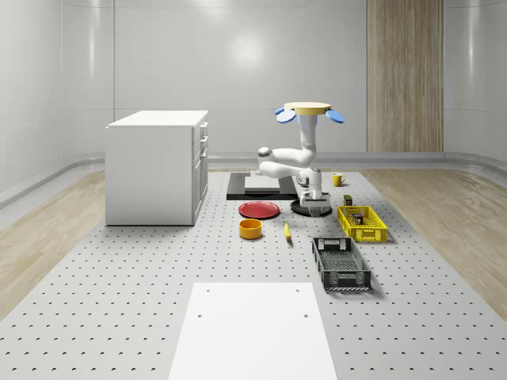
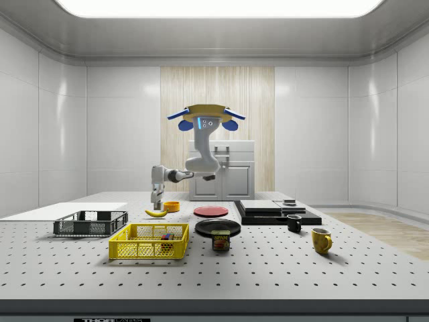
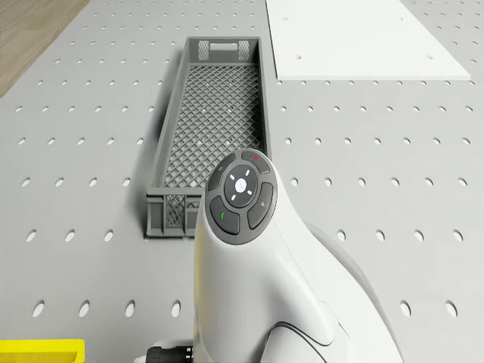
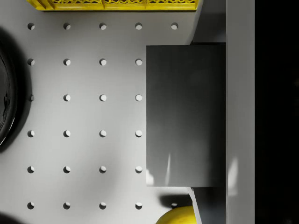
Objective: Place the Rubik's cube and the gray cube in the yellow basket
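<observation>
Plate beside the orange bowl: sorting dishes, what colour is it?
Red plate, clearest in the whole-scene view.

Two baskets (image 1: 363, 223) (image 1: 341, 264); two plates (image 1: 260, 210) (image 2: 218, 227); two mugs (image 2: 321, 240) (image 2: 294, 223).

I work in a simulated lab: a perforated gray bench (image 1: 119, 277), bare pale wall panels (image 2: 60, 134), ceiling light panel (image 2: 214, 7).
</observation>
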Robot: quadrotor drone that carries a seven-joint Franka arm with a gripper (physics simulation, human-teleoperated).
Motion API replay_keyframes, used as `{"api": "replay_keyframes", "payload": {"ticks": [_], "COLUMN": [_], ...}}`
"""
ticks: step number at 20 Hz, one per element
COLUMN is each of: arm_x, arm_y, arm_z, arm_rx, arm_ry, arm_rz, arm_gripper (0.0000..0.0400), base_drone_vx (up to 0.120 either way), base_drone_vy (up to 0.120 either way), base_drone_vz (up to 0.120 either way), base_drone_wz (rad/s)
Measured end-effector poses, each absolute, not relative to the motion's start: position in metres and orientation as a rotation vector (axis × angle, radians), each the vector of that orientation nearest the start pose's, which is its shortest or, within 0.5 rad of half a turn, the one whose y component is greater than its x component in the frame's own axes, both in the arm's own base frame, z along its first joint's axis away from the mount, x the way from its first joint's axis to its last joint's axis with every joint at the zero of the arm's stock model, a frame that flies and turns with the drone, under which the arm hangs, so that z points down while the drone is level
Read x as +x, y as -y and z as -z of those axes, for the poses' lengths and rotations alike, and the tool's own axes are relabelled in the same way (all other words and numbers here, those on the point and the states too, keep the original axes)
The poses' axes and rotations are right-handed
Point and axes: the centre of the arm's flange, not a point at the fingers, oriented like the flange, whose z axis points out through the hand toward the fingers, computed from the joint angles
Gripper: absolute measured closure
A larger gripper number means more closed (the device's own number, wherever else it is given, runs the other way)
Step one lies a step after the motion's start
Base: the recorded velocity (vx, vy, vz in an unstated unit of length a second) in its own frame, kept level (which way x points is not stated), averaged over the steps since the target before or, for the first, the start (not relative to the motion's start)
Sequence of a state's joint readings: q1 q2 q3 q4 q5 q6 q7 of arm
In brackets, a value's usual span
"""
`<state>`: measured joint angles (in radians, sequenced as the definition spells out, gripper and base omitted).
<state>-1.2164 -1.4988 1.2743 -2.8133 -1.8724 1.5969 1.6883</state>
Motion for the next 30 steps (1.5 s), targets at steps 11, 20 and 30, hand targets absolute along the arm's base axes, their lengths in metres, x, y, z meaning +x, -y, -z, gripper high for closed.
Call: {"api": "replay_keyframes", "payload": {"ticks": [11, 20, 30], "arm_x": [0.3188, 0.3188, 0.3188], "arm_y": [0.0000, 0.0000, 0.0000], "arm_z": [-0.5207, -0.5207, -0.5207], "arm_rx": [0.001, 0.001, 0.001], "arm_ry": [0.002, 0.002, 0.002], "arm_rz": [-0.786, -0.786, -0.786], "arm_gripper": [0.0150, 0.0150, 0.0150], "base_drone_vx": [0.000, 0.000, 0.000], "base_drone_vy": [0.120, 0.120, 0.120], "base_drone_vz": [0.029, 0.000, 0.000], "base_drone_wz": [0.000, 0.000, 0.000]}}
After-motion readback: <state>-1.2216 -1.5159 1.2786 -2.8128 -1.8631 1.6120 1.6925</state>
